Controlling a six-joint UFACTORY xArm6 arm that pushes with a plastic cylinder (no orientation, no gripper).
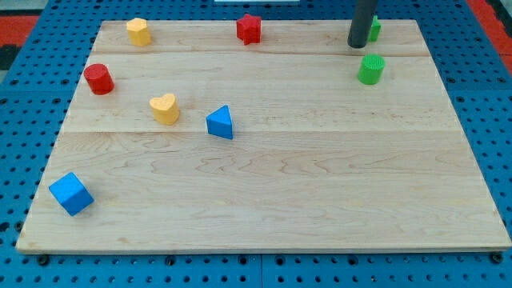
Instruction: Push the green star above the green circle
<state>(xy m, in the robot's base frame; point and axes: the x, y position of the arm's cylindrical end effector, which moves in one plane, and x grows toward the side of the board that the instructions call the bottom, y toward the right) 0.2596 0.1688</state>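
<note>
My tip (358, 45) upper right of frame, on board (280, 208). No pincer on this rig, bare rod only, holds nothing. Green star (374, 29) mostly hidden behind rod, only sliver shows at rod's right edge; shape hard to confirm. Tip touching its left side. Green circle (371, 69) just below star, upright, apart from tip.

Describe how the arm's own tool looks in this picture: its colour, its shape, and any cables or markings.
Only the rod shows: a straight, round, dark grey to black tool with a smooth matte surface, coming in from the view's top. It bears no cables, no markings and no sleeve that can be seen. My tip is cut flat and is as wide as the rest. The arm above is out of the frame.
</note>
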